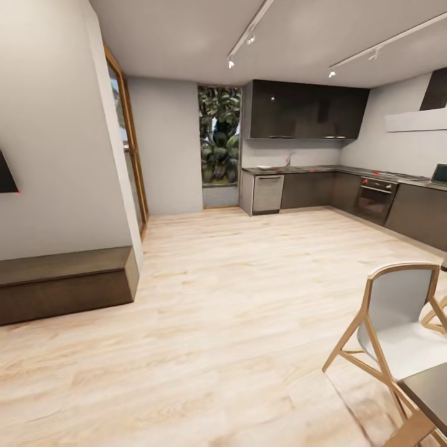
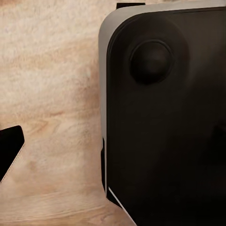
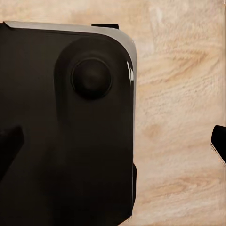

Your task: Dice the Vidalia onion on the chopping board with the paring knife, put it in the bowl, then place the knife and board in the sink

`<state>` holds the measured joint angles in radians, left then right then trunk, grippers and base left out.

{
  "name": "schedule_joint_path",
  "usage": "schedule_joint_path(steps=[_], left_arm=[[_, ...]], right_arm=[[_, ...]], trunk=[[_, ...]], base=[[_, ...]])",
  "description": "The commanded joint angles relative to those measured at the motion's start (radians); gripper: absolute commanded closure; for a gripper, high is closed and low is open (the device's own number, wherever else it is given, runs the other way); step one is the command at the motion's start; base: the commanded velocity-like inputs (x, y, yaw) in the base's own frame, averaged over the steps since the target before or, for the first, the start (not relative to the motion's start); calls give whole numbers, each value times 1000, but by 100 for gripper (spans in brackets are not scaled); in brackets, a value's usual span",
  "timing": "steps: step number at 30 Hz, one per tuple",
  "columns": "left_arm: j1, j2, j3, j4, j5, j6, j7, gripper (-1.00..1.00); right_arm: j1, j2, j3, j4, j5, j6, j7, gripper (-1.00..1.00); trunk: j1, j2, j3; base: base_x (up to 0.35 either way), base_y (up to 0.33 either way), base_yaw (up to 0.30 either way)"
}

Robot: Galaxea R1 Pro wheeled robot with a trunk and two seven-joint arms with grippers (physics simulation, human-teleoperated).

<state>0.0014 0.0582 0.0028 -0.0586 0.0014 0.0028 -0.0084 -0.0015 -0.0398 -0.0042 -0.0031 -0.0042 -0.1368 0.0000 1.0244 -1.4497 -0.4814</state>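
Onion-holding grey steel sink (image 1: pixel 273 167) sits too far off at one o'clock on the long dark worktop (image 1: pixel 323 169) under glossy black cabinets (image 1: pixel 307 112), so, judging the round onion slippery, grip its widest middle; whether either claw is open, I cannot tell.

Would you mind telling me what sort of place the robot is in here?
Probably an open-plan home kitchen and dining area: glossy black upper cabinets, a built-in oven under the countertop, and a wooden chair nearby.
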Motion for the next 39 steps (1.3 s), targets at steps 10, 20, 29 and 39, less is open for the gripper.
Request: schedule_joint_path(steps=[10, 20, 29, 39], left_arm=[[0, 0, 0, -1, 0, 0, -1, -100], [0, -1, 0, -1, 0, 0, -1, -100], [0, -6, 0, -1, 0, 0, -1, -100], [0, -6, 0, -1, 0, 0, -1, -100]], right_arm=[[-1, 0, -2, 0, 0, -3, 0, -100], [0, 0, -2, 0, 0, -3, 0, -100], [-1, 0, -3, 0, 0, -3, 0, -100], [0, 0, -2, 0, 0, -3, 0, -100]], trunk=[[1, 0, -1], [1, 0, -1], [1, 0, -1], [1, 0, -1]], base=[[342, 0, 0], [342, 0, 0], [342, 0, -95], [342, 0, -41]])
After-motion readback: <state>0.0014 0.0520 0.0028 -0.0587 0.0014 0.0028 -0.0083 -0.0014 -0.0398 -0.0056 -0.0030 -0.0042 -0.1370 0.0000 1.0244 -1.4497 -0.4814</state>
